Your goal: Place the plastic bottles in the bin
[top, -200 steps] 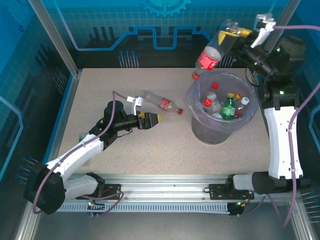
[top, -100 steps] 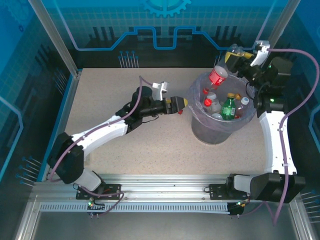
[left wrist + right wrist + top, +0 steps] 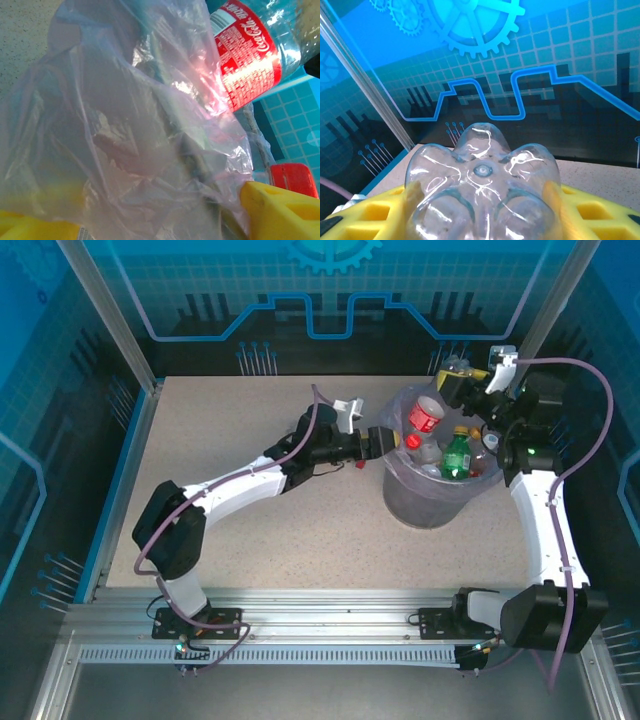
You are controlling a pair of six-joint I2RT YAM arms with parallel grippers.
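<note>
Top view: the task looks well on. The one bin [image 3: 397, 490] holds at least four bottles, one a green bottle [image 3: 457, 454]. The right gripper [image 3: 462, 388] pinches a further red-labelled bottle [image 3: 425, 413], tilted neck-down over the rim and not yet released. A red cap [image 3: 357, 466] on the table under the left arm suggests one more to fetch. The left gripper [image 3: 385, 440] sits at the bin's rim

Left wrist view: its yellow fingers [image 3: 280, 210] stand spread, with the lavender liner [image 3: 125, 135] between them

Right wrist view: the bottle's clear base [image 3: 482, 195] is clamped between two fingers
</note>
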